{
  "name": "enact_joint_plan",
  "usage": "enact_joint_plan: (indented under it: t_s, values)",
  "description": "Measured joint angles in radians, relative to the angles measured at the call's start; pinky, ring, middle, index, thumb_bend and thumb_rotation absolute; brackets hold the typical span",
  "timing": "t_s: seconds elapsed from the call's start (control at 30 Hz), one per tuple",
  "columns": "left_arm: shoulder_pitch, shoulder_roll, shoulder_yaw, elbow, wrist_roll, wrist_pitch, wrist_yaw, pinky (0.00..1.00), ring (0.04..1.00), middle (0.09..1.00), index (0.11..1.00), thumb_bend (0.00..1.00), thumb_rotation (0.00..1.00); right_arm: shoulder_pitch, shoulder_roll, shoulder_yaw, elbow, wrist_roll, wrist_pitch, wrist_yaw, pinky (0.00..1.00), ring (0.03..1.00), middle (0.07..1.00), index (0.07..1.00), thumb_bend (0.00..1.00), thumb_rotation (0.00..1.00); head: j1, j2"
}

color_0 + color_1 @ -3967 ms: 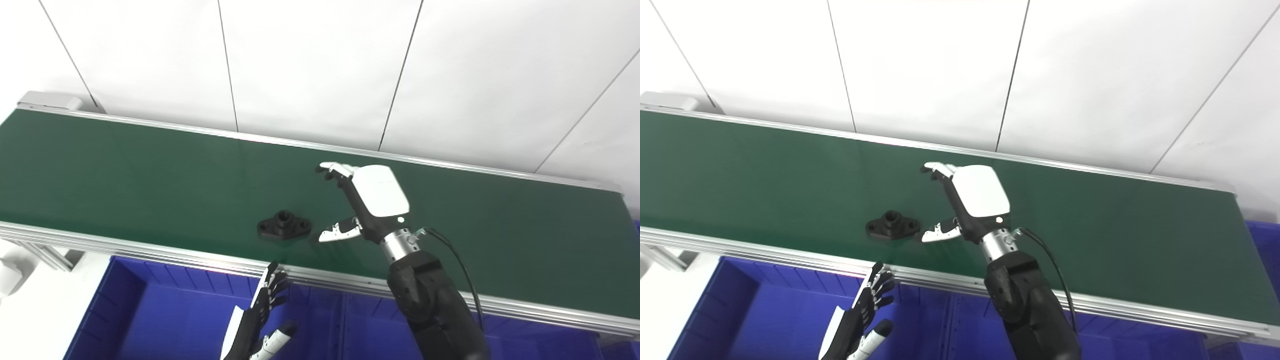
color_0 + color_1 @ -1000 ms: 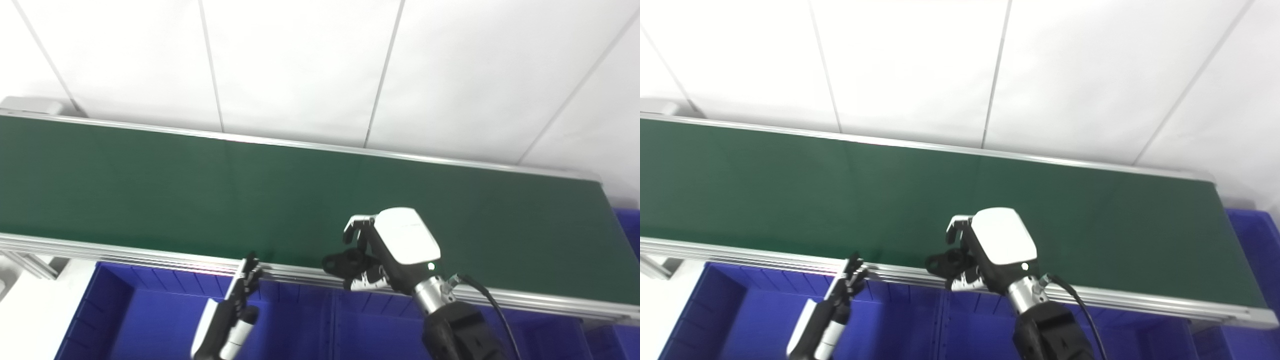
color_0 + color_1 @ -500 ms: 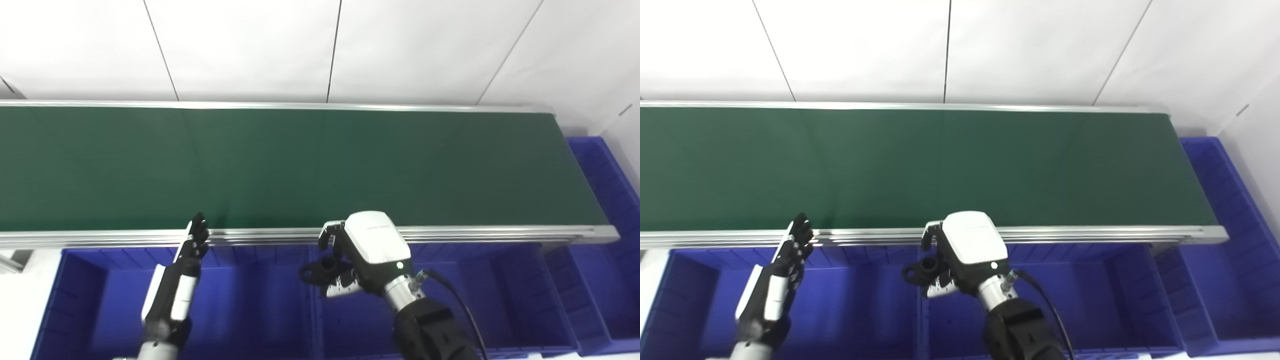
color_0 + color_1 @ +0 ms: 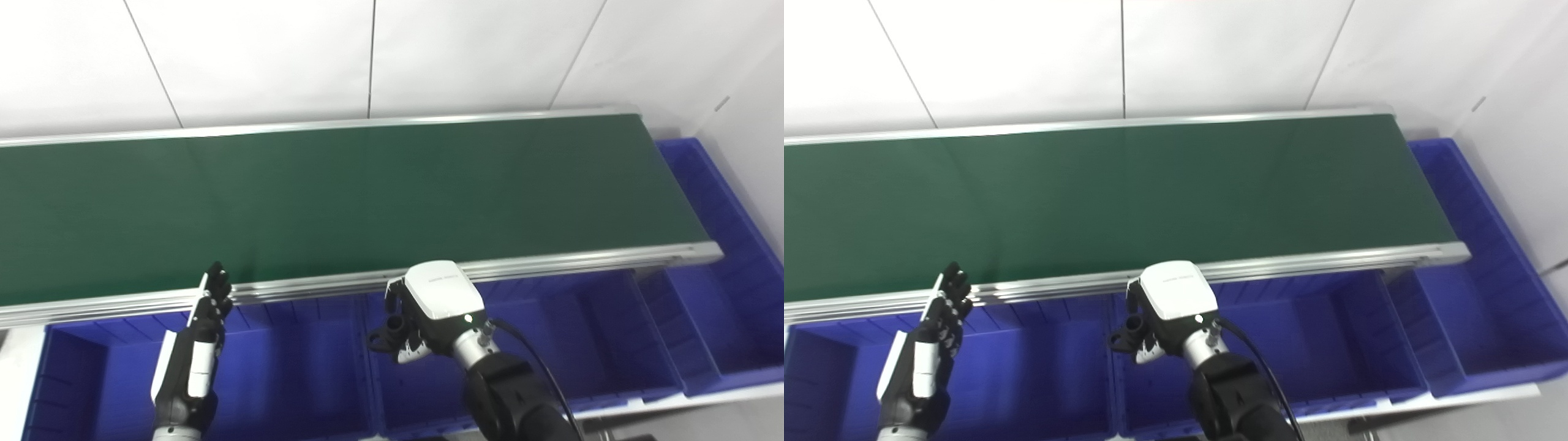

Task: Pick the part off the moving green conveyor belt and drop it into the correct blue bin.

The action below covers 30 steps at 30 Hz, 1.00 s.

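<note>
Nearest, the left hand (image 4: 193, 349) is raised over the left blue bin (image 4: 288, 373), its fingers (image 4: 215, 289) straight and apart, holding nothing. To its right, the right hand (image 4: 429, 312) has its fingers curled around the black part (image 4: 387, 331), holding it in the air above the middle blue bin (image 4: 576, 343), close to the divider between the two bins. Beyond the bins runs the green conveyor belt (image 4: 367, 190), edged by an aluminium rail (image 4: 551, 260). Farthest stands a white panelled wall (image 4: 275, 55).
</note>
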State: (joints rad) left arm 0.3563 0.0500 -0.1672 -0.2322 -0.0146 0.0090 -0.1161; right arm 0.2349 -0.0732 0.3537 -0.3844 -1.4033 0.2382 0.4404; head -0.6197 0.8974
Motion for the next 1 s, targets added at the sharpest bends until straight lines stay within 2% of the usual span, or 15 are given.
enact_joint_plan:
  t_s: [0.17, 0.3, 0.5, 0.63, 0.7, 0.77, 0.8, 0.83, 0.9, 0.93, 0.97, 1.0]
  values:
    - [0.001, 0.000, -0.002, -0.004, 0.000, 0.007, -0.001, 1.00, 0.995, 1.000, 1.000, 0.91, 1.00, 0.000, 0.037, -0.049, -0.001, -0.036, 0.050, 0.077, 0.21, 0.355, 0.456, 0.542, 0.51, 0.00, 0.011, 0.008]
    - [0.001, 0.000, -0.006, -0.022, 0.001, 0.015, 0.000, 1.00, 0.987, 1.000, 1.000, 0.92, 1.00, 0.001, 0.033, -0.073, 0.001, -0.026, 0.053, 0.078, 0.20, 0.350, 0.451, 0.544, 0.51, 0.00, 0.014, 0.012]
    - [0.001, 0.001, -0.008, -0.029, -0.001, 0.020, -0.006, 1.00, 0.989, 1.000, 1.000, 0.89, 1.00, 0.008, 0.020, -0.096, 0.048, -0.024, 0.057, 0.080, 0.21, 0.349, 0.453, 0.542, 0.51, 0.00, 0.009, 0.012]
    - [0.002, 0.001, -0.008, -0.029, -0.001, 0.020, -0.007, 1.00, 0.986, 1.000, 1.000, 0.91, 1.00, 0.007, 0.024, -0.103, 0.066, -0.054, 0.067, 0.145, 0.21, 0.352, 0.462, 0.539, 0.51, 0.00, 0.012, 0.014]
    - [0.002, 0.000, -0.008, -0.029, -0.001, 0.021, -0.008, 1.00, 0.988, 1.000, 1.000, 0.91, 0.99, 0.007, 0.026, -0.104, 0.075, -0.065, 0.068, 0.179, 0.19, 0.394, 0.501, 0.497, 0.52, 0.00, 0.017, 0.015]
    - [0.002, 0.001, -0.008, -0.029, -0.001, 0.025, -0.008, 0.99, 0.987, 1.000, 1.000, 0.91, 1.00, 0.006, 0.026, -0.103, 0.073, -0.070, 0.068, 0.210, 0.21, 0.332, 0.431, 0.510, 0.52, 0.01, 0.018, 0.015]
    - [0.002, 0.001, -0.009, -0.030, -0.001, 0.028, -0.008, 1.00, 0.991, 1.000, 1.000, 0.91, 1.00, 0.005, 0.024, -0.103, 0.071, -0.074, 0.068, 0.242, 0.25, 0.370, 0.467, 0.567, 0.77, 0.21, 0.018, 0.015]
    - [0.002, 0.001, -0.009, -0.030, -0.001, 0.029, -0.008, 1.00, 0.990, 1.000, 1.000, 0.91, 1.00, 0.003, 0.021, -0.101, 0.065, -0.082, 0.068, 0.280, 0.29, 0.406, 0.502, 0.616, 0.89, 0.32, 0.018, 0.015]
    - [0.002, 0.001, -0.009, -0.031, -0.001, 0.032, -0.009, 1.00, 0.988, 1.000, 1.000, 0.90, 0.99, -0.004, 0.007, -0.091, 0.050, -0.104, 0.067, 0.369, 0.39, 0.527, 0.609, 0.726, 0.98, 0.47, 0.018, 0.015]
    - [0.002, 0.000, -0.009, -0.031, -0.001, 0.033, -0.009, 0.99, 0.986, 1.000, 1.000, 0.90, 0.99, -0.007, -0.001, -0.087, 0.041, -0.109, 0.066, 0.408, 0.48, 0.623, 0.689, 0.764, 0.99, 0.52, 0.024, 0.014]
    - [0.002, 0.000, -0.009, -0.031, -0.001, 0.035, -0.009, 0.99, 0.986, 1.000, 1.000, 0.90, 1.00, -0.013, -0.010, -0.080, 0.032, -0.113, 0.064, 0.442, 0.54, 0.679, 0.736, 0.784, 1.00, 0.55, 0.026, 0.012]
    - [0.002, 0.000, -0.010, -0.031, -0.001, 0.036, -0.009, 0.99, 0.986, 1.000, 1.000, 0.90, 1.00, -0.019, -0.016, -0.076, 0.028, -0.114, 0.063, 0.470, 0.54, 0.685, 0.740, 0.786, 1.00, 0.55, 0.026, 0.012]
